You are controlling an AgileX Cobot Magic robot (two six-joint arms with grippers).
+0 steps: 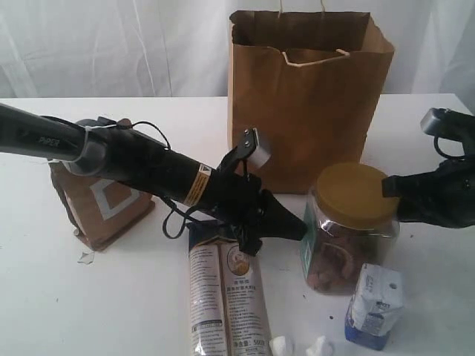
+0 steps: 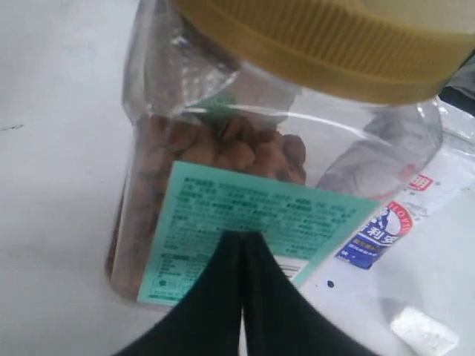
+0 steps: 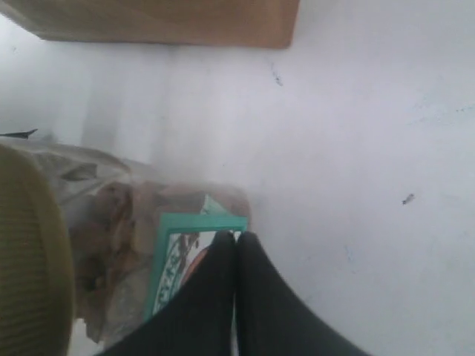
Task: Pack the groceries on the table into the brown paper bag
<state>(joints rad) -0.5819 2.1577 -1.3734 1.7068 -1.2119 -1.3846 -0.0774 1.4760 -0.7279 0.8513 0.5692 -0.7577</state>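
The yellow-lidded nut jar (image 1: 349,226) (image 2: 245,170) (image 3: 111,252) stands upright in front of the brown paper bag (image 1: 306,96) (image 3: 156,21). My left gripper (image 1: 300,228) (image 2: 243,239) is shut and empty, its tip against the jar's green label. My right gripper (image 1: 390,187) (image 3: 236,239) is shut and empty too, its tip at the jar's other side by the lid. The long noodle packet (image 1: 226,297) lies flat under the left arm. The small blue-white carton (image 1: 375,305) (image 2: 382,230) stands near the jar. The brown pouch with a white square (image 1: 104,204) sits at the left.
The white table (image 1: 89,297) (image 3: 371,148) has two small white lumps (image 1: 300,346) (image 2: 423,331) near its front edge. A white curtain hangs behind the bag. The can and grain bottle are out of view.
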